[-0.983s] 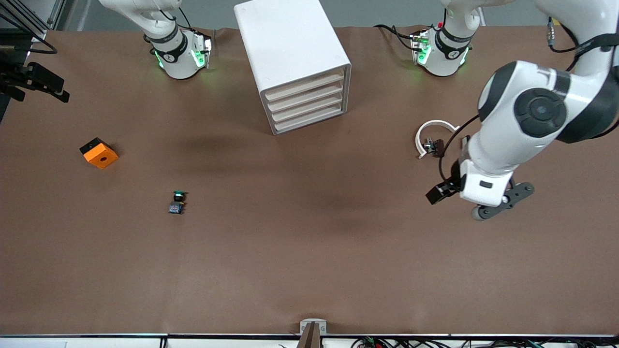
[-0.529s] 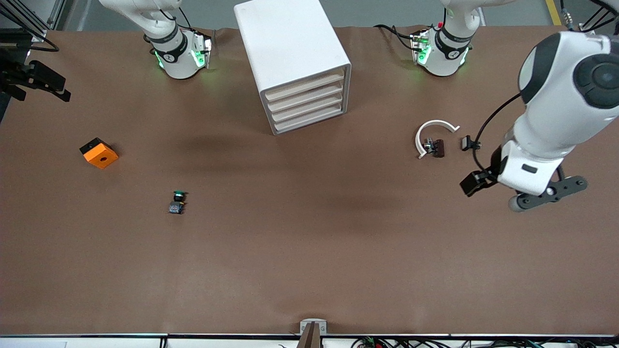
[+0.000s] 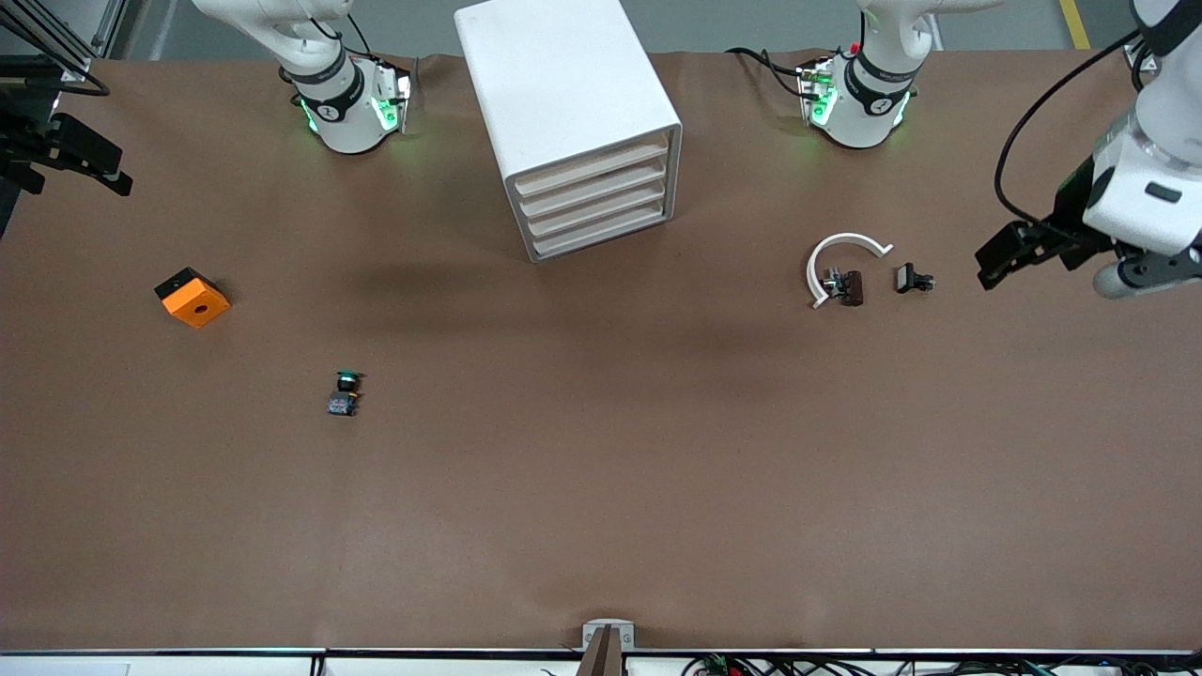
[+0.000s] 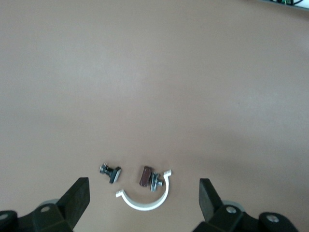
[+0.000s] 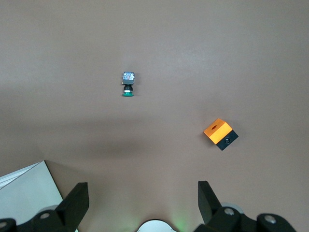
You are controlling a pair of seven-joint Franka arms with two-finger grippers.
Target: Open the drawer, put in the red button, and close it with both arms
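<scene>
From my station, the left tool (image 4: 143, 187) hangs in the air with its fingers spread wide and nothing between them. The left arm (image 3: 1148, 183) has it over the desk (image 3: 601, 507) at that arm's end. Its wrist camera looks down on a white C-shaped ring (image 3: 842, 250). A dark part (image 3: 851, 287) sits in the ring's mouth, and a small black part (image 3: 912, 279) lies just beside them.

The right tool (image 5: 143, 189) is also fully open and empty. It waits high above the desk's right-arm end. Its camera takes in an orange box with a black face (image 5: 220, 134) and a green-capped push-button (image 5: 128, 83) lying on its side.

The white drawer cabinet (image 3: 562, 94) stands at the desk edge where the arm bases are, between the two bases. All four of its drawer fronts (image 3: 593, 199) sit flush. The orange box lies toward the right arm's end, and the green-capped button is nearer the front camera than the box.

I cannot pick out the red button for certain in any view, so I cannot tell where it is.
</scene>
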